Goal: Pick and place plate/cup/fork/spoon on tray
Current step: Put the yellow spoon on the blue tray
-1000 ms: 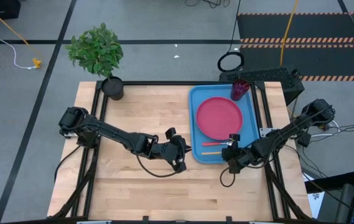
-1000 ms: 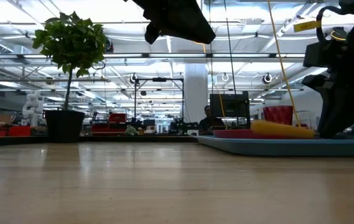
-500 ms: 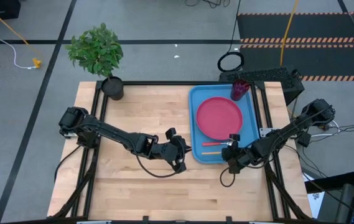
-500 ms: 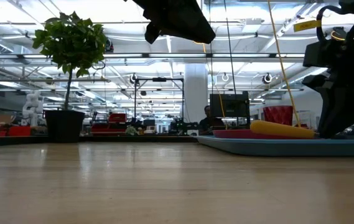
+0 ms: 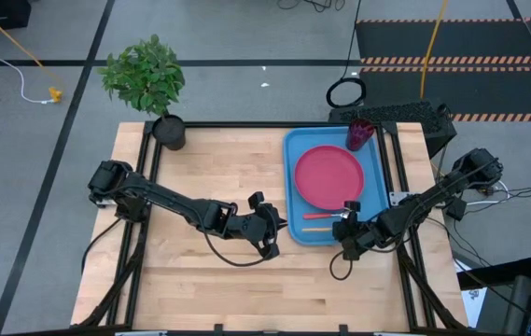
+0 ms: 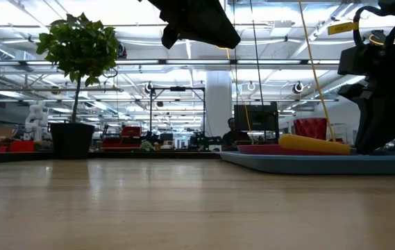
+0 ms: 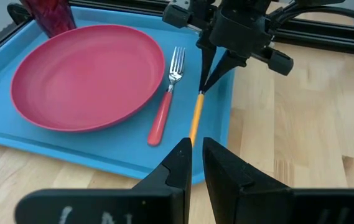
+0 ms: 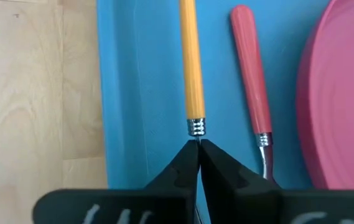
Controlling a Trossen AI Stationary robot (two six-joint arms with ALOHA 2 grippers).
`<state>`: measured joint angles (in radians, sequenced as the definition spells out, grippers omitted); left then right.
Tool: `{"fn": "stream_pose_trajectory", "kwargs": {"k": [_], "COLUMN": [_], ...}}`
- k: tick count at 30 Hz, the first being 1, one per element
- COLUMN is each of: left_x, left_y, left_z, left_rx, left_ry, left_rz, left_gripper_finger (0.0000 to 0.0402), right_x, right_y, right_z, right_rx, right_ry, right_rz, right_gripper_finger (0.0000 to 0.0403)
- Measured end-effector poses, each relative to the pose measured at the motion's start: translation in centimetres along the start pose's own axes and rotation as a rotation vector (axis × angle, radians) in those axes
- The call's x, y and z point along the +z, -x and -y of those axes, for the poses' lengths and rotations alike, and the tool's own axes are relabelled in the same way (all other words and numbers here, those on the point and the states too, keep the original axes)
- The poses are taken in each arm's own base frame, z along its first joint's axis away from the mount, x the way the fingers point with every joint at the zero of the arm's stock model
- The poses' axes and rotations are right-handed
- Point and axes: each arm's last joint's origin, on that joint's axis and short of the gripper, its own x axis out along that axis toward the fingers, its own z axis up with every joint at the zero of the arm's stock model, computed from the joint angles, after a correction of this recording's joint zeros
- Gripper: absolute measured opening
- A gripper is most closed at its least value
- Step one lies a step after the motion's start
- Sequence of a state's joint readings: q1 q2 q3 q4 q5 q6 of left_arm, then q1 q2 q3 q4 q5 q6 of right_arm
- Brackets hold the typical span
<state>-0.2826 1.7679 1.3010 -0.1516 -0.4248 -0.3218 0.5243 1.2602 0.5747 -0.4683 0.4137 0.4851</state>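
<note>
The blue tray (image 5: 291,159) lies at the table's far right. On it are the pink-red plate (image 5: 328,175), the dark red cup (image 5: 359,133) at its far right corner, and a red-handled fork (image 5: 316,216) next to an orange-handled spoon (image 5: 316,228) on its near strip. My right gripper (image 5: 344,222) is shut on the spoon at the tray's near right corner. My left gripper (image 5: 282,226) hovers just left of the tray's near left corner, fingers nearly together and empty, pointing at the tray (image 7: 15,134). My right gripper pinches the spoon's thin metal neck (image 8: 196,129), just past the orange handle's ferrule, between its two fingertips. The fingers come slanting down from the table's right and lie along the spoon. The handle (image 8: 189,62) stretches over the tray floor; the spoon's bowl is hidden under the gripper.
A potted plant in a black pot (image 5: 169,131) stands at the table's far left corner. Bare wood (image 5: 218,168) lies left of the tray and along the near edge. Black frame rails (image 5: 405,187) run beside the tray's right side.
</note>
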Motion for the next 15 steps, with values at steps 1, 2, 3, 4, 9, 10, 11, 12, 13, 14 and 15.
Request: {"fn": "stream_pose_trajectory", "kwargs": {"k": [1,2,3,4,9,10,11,12,13,14,15], "left_x": [0.00,0.00,0.00,0.00,0.00,0.00,0.00,0.00,0.00,0.00,0.00], "left_y": [0.00,0.00,0.00,0.00,0.00,0.00,0.00,0.00,0.00,0.00,0.00], "left_z": [-0.01,0.00,0.00,-0.01,-0.01,0.00,0.00,0.00,0.00,0.00,-0.01], "left_rx": [0.000,0.000,0.000,0.000,0.000,0.000,0.000,0.000,0.000,0.000,0.000], "left_ry": [0.000,0.000,0.000,0.000,0.000,0.000,0.000,0.000,0.000,0.000,0.000], "left_rz": [0.000,0.000,0.000,0.000,0.000,0.000,0.000,0.000,0.000,0.000,0.000], "left_gripper_finger": [0.0040,0.0040,0.0040,0.0040,0.0040,0.0040,0.0040,0.0040,0.0040,0.0040,0.0040], "right_x": [0.00,0.00,-0.01,-0.02,-0.03,-0.02,-0.03,-0.03,-0.03,-0.03,-0.03], "right_y": [0.00,0.00,0.00,0.00,0.00,0.00,0.00,0.00,0.00,0.00,0.00], "right_z": [0.00,-0.01,-0.03,-0.05,-0.07,-0.07,-0.07,-0.07,-0.07,-0.07,-0.09], "right_rx": [0.000,0.002,0.009,0.020,0.023,0.023,0.024,0.024,0.024,0.024,0.029], "right_ry": [0.000,0.000,-0.001,-0.001,-0.027,-0.027,-0.027,-0.027,-0.027,-0.027,-0.027], "right_rz": [0.000,-0.001,-0.004,-0.010,-0.011,-0.011,-0.012,-0.012,-0.012,-0.012,-0.015], "right_gripper_finger": [0.0012,0.0016,0.0020,0.0025,0.0048,0.0052,0.0054,0.0057,0.0058,0.0058,0.0058]}}
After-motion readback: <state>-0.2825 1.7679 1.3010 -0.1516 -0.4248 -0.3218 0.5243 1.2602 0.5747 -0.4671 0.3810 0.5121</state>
